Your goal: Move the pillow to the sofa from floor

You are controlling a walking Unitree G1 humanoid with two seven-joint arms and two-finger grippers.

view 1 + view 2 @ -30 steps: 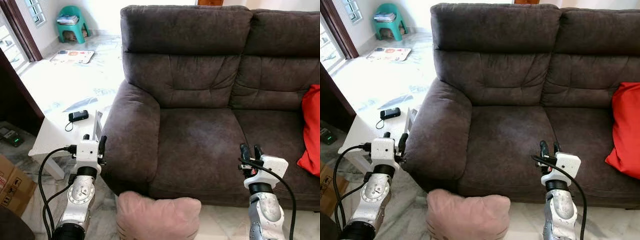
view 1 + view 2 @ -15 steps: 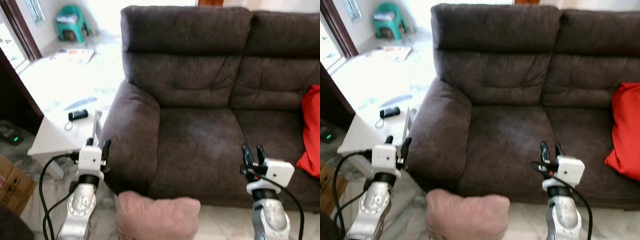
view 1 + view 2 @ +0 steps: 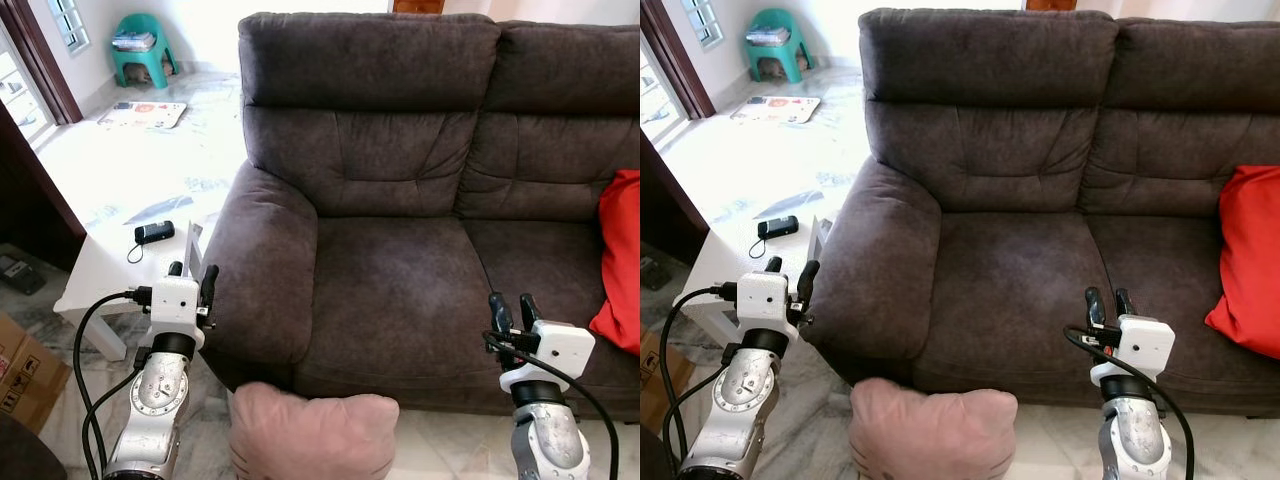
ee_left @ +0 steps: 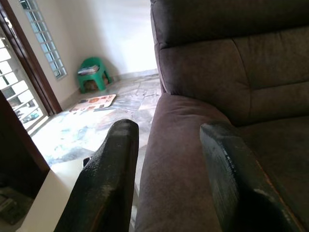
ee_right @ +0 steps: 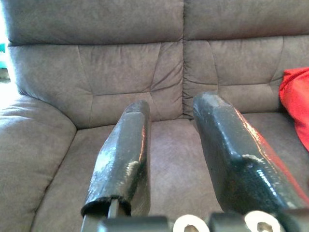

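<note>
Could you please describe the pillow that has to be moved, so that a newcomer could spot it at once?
Find the big dark brown sofa; on the floor against its front, below the left seat, lies a pale pink pillow. The red pillow is already up on the sofa's right seat.

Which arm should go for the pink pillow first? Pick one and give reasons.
Left, narrowly. The pink pillow lies on the floor against the sofa front, between the arms but nearer the left gripper, which hangs open by the sofa's left armrest. The right gripper, also open, sits farther off over the seat edge.
</note>
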